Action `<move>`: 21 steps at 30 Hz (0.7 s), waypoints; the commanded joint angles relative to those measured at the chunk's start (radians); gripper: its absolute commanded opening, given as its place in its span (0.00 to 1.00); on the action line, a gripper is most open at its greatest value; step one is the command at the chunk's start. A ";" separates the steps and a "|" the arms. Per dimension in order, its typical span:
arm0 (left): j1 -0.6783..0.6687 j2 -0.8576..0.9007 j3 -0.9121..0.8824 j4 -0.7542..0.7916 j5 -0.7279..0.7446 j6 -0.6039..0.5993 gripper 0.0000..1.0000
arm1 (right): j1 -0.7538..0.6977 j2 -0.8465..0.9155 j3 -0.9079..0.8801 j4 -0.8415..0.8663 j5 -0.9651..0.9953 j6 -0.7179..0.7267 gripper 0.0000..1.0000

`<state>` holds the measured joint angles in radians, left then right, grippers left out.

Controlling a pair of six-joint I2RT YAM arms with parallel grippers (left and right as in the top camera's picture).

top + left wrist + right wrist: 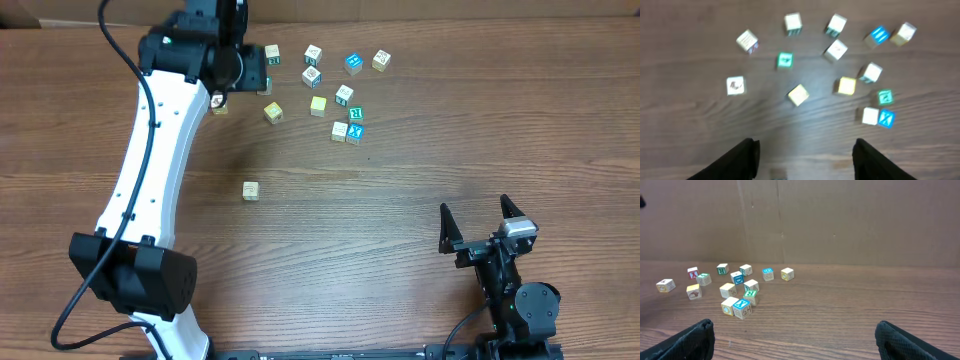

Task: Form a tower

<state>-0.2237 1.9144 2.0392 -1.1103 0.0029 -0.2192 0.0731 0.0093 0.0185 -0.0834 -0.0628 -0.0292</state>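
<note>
Tower of tiny wooden alphabet cubes [354, 115] looked not yet begun; loose cubes [250, 190] awaited stacking; both jaws stood open.

I note one cube [750, 296]: teal top face, white letter, table beneath. Nearby, the blue cube [353, 63] carries white marks and the yellow cube [318, 104] is pale. The table [330, 250] is brown wood grain.

Tower [751, 297]: small wooden cubes, not yet stacked. One has a teal face with white letter uppermost, table beneath. Sits singly, just beside the blue X cube [742, 305].
</note>
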 commanded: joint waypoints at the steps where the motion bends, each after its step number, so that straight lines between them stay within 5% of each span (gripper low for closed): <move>1: -0.044 0.015 0.009 0.000 -0.003 -0.042 0.54 | 0.006 -0.006 -0.011 0.003 0.010 -0.002 1.00; 11: -0.180 0.185 0.009 0.061 -0.014 -0.102 0.46 | 0.006 -0.006 -0.010 0.003 0.010 -0.002 1.00; 17: -0.251 0.329 0.009 0.118 -0.010 -0.225 0.47 | 0.006 -0.006 -0.010 0.003 0.010 -0.002 1.00; 21: -0.290 0.402 0.009 0.186 -0.019 -0.203 0.49 | 0.006 -0.006 -0.011 0.003 0.010 -0.002 1.00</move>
<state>-0.4873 2.2719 2.0392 -0.9459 0.0021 -0.3931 0.0731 0.0093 0.0185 -0.0837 -0.0624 -0.0296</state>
